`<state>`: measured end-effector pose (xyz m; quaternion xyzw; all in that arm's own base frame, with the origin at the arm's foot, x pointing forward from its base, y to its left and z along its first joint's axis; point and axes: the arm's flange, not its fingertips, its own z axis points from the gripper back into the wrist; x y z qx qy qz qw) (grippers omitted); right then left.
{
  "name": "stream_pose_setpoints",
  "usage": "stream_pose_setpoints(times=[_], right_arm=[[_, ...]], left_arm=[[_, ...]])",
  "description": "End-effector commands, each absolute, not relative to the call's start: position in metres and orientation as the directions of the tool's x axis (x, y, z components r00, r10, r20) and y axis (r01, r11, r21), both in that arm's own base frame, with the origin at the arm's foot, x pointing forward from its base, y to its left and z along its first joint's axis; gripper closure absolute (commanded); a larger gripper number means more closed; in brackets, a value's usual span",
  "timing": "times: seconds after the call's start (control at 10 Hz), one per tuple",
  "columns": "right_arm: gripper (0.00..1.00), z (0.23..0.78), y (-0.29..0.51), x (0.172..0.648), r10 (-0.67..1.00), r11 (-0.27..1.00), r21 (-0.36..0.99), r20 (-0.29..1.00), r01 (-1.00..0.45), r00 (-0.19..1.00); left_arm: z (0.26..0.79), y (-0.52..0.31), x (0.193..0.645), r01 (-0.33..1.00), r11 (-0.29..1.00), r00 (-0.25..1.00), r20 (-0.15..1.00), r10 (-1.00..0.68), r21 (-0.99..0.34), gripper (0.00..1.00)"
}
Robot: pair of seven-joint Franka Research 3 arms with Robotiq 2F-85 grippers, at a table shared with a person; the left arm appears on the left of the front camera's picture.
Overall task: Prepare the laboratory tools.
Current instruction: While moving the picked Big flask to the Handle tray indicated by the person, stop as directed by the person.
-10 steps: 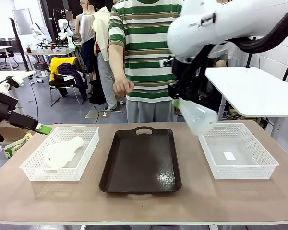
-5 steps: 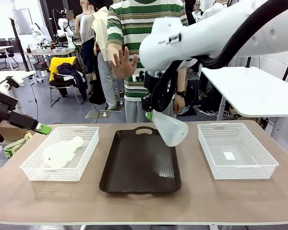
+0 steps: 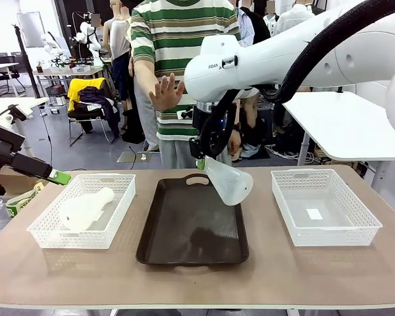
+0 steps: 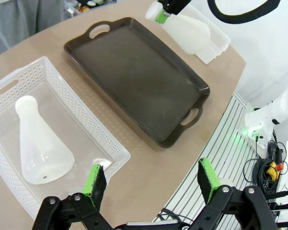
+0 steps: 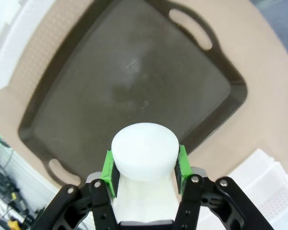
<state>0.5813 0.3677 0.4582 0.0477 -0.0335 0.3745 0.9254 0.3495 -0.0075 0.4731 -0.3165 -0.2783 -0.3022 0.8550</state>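
While the right claw (image 3: 203, 161) hangs over the dark tray (image 3: 191, 227), it's clamped tight on the neck of one flask (image 3: 229, 182), with a green pad on either side. That flask is tilted, so its wide base points down and away from the claw toward the robot's right, and it's clear of the tray surface below. On the right wrist camera the flask's white body sits squeezed between the pads, with the tray spread out underneath. Past the flask's base, on the right arm's side, a white mesh basket (image 3: 329, 230) sits on the worktop (image 3: 283, 273). The left claw (image 4: 151, 179) is spread wide with nothing in it, hovering by the worktop's left edge. Just ahead of its fingers is the left basket (image 4: 62, 76), and the second flask (image 4: 38, 143) is lying on its side in there. Beyond the right claw, a person's open hand (image 3: 164, 92) is raised at the far side.
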Motion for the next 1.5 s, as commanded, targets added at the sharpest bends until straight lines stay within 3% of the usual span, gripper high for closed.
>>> stream_pose_setpoints(times=[0.0,1.4], right_arm=[[1.0,0.4507,0.3692,0.5786,0.693,0.712,0.066,0.091,-0.699,0.715],[1.0,0.4507,0.3692,0.5786,0.693,0.712,0.066,0.091,-0.699,0.715]], left_arm=[[0.4715,-0.0057,0.3506,0.708,0.599,0.647,0.685,-0.336,-0.375,0.0],[0.4715,-0.0057,0.3506,0.708,0.599,0.647,0.685,-0.336,-0.375,0.0]])
